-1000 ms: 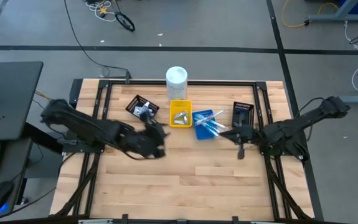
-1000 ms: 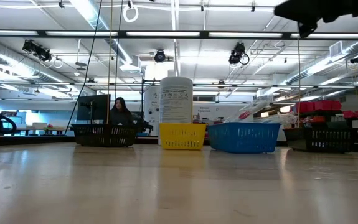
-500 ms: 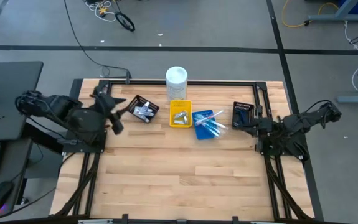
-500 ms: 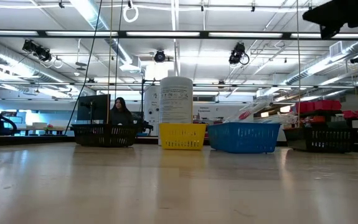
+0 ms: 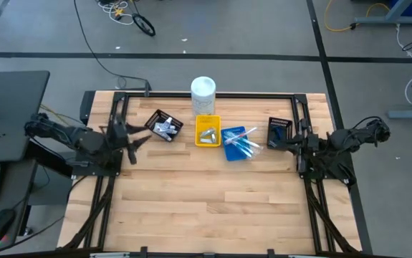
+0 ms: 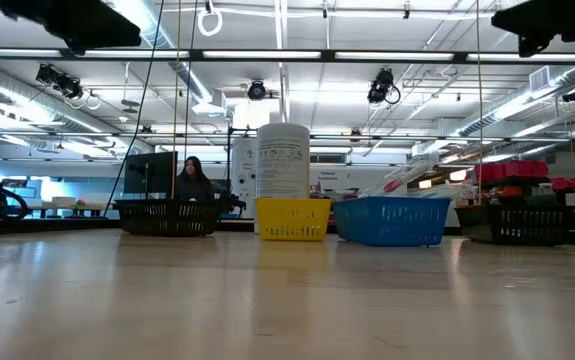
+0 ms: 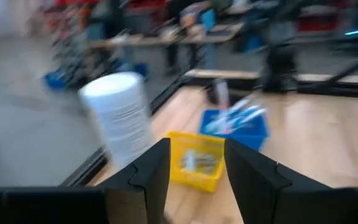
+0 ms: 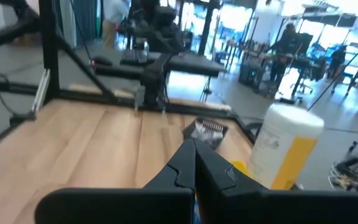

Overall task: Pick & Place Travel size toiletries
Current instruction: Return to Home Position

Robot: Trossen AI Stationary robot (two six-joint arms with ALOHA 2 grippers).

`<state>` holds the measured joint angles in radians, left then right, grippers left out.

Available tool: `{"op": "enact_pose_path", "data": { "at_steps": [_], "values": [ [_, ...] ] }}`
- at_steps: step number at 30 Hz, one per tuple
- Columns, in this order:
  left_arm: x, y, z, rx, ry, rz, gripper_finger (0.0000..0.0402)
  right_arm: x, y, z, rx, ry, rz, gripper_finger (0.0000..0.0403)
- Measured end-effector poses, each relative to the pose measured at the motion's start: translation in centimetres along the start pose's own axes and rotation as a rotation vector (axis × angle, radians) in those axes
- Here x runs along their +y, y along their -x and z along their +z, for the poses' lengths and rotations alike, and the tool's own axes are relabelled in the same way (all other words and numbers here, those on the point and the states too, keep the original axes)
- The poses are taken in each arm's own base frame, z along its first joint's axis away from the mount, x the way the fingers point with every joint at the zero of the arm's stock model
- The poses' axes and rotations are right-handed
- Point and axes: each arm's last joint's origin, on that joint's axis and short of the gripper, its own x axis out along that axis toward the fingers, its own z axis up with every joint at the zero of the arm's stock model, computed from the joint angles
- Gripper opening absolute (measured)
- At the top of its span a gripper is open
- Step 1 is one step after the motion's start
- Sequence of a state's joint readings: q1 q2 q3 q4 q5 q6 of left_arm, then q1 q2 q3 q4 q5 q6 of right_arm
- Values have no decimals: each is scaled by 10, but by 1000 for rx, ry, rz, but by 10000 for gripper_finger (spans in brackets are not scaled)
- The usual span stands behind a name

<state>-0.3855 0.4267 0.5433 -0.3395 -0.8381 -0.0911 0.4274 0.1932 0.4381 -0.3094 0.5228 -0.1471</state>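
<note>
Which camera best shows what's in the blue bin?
The high view: it looks straight down into the blue bin, showing toothbrushes lying inside. The low view gives its side wall and just what sticks up above the rim; the left wrist view sees it slantwise, farther off; the right wrist view misses it.

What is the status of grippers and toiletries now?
Left gripper open, empty, at left of table. Right gripper shut, empty, at right. Toiletries in bins. No obstacle seen.

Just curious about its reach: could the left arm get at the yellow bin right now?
Probably yes: the left claw hangs open near the table's left edge, and only the low black bin lies between it and the yellow bin.
</note>
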Motion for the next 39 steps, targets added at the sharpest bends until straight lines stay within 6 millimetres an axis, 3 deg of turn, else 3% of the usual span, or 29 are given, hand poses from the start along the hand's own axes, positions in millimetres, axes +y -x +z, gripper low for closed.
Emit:
{"op": "enact_pose_path", "data": {
  "at_steps": [5, 11, 13, 17, 21, 25, 33, 39],
  "values": [
    [-2, 1, -31, -191, -59, -163, 160, 2, 1, -5, 36, -3, 49, 1],
    [-1, 8, -50, -401, -126, -349, 160, 14, -3, -16, -77, 9, 292, 1],
    [1, 10, -53, -436, -135, -376, 160, 17, -6, -26, -91, 34, 301, 1],
    [2, 11, -62, -456, -131, -375, 160, 20, -11, -47, -78, 22, 209, 1],
    [-4, 4, -81, -426, -144, -394, 160, 27, -15, -70, -91, -14, 255, 1],
    [-8, 0, -94, -437, -148, -387, 160, 27, -15, -71, -183, -5, 232, 1],
    [-9, 0, -94, -424, -97, -437, 160, 33, -18, -88, -176, -24, 294, 1],
    [-9, 0, -95, -405, -38, -450, 160, 34, -19, -90, -141, -100, 302, 1]
  ]
}}
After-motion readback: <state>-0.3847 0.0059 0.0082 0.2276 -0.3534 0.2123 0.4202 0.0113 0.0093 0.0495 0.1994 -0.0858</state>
